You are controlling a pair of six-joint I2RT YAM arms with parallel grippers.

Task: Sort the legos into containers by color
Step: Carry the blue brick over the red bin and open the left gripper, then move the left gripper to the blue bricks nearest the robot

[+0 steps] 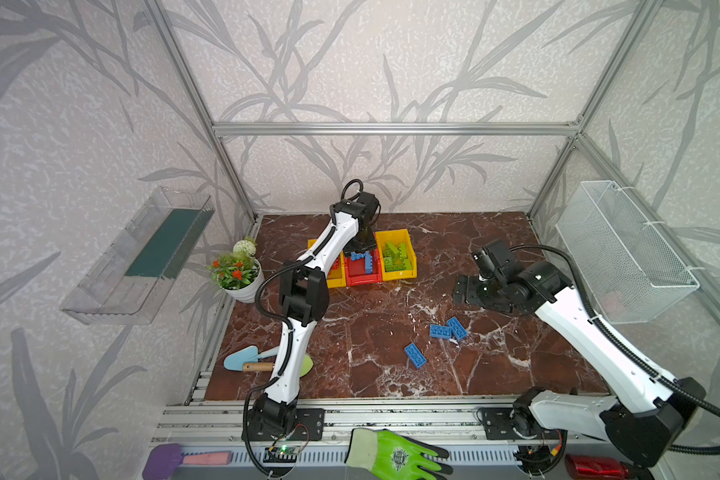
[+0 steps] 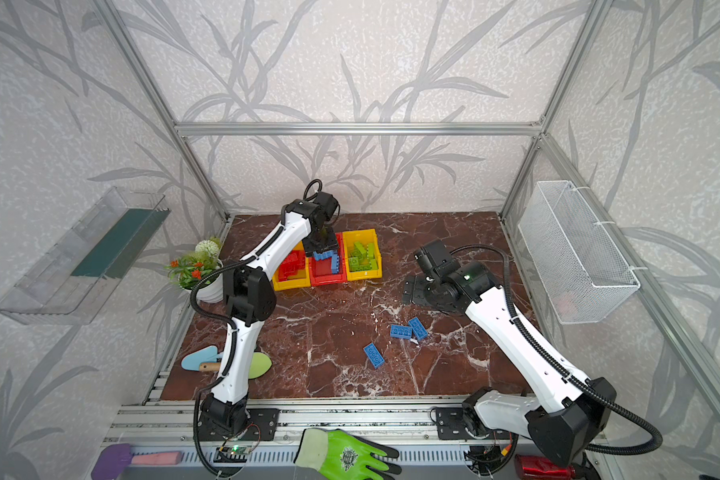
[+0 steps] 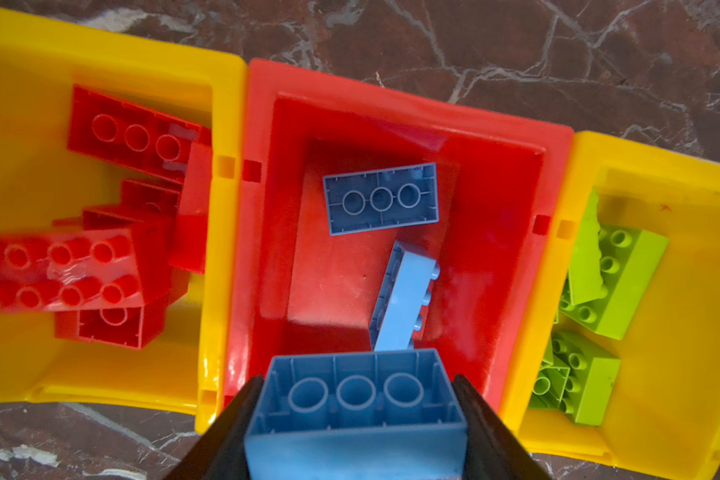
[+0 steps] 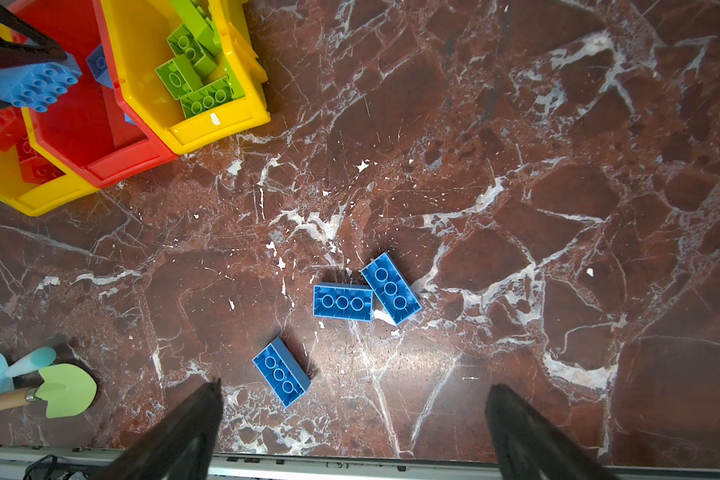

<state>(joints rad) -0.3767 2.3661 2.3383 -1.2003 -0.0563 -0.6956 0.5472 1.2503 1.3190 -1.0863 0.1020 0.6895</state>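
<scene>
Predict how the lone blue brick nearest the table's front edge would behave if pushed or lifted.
The lone blue brick looks like rigid moulded plastic, so it probably won't flex. Its hollow underside faces up, suggesting it is light for its size. Boxy and lying flat on the marble-patterned table, it should slide rather than roll.

We log tabletop (image 1: 495,365): dark red-brown marble, white veins. One yellow bin (image 3: 17,124): red bricks (image 3: 59,270). Red bin (image 3: 508,249): blue bricks (image 3: 381,198) (paler in wrist view), plus blue brick aloft (image 3: 356,407) between black fingers (image 3: 225,436) of left gripper (image 3: 357,376). Other yellow bin (image 3: 682,353): lime green bricks (image 3: 624,282). Three loose bricks (image 4: 341,302): blue. Walls (image 1: 391,62): pale grey, darker grey leaf print. Glove (image 1: 395,455): bright green, white cuff.
</scene>
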